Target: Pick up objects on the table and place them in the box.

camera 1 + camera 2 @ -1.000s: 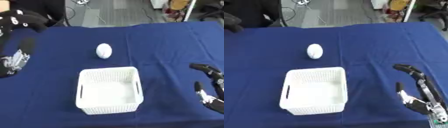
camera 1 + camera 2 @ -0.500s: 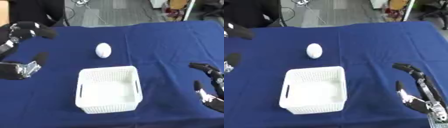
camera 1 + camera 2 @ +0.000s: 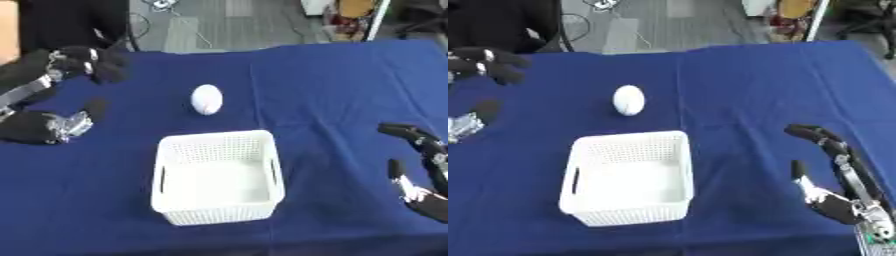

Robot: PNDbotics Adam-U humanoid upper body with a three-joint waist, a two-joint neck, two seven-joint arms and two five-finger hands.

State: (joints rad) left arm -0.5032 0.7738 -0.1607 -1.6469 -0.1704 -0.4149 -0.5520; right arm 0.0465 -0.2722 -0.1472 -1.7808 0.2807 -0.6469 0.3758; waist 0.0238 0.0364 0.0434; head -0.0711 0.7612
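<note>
Item: white ball, lying on the blue tablecloth at upper centre of the frame, apart from everything. Item: white perforated box, centre to lower centre, interior bare as far as its walls let one see. Item: left hand, upper left of the frame, spread wide above the cloth with thumb and fingers far apart, holding nothing; it is near the object but not touching it. Item: right hand, lower right, fingers relaxed and parted, empty, seemingly idle. Progress: judged barely begun (nothing in the box, the one visible object not yet grasped); pickup and placement both remain. Obscured: the left hand is blurred and runs off the left edge.
</note>
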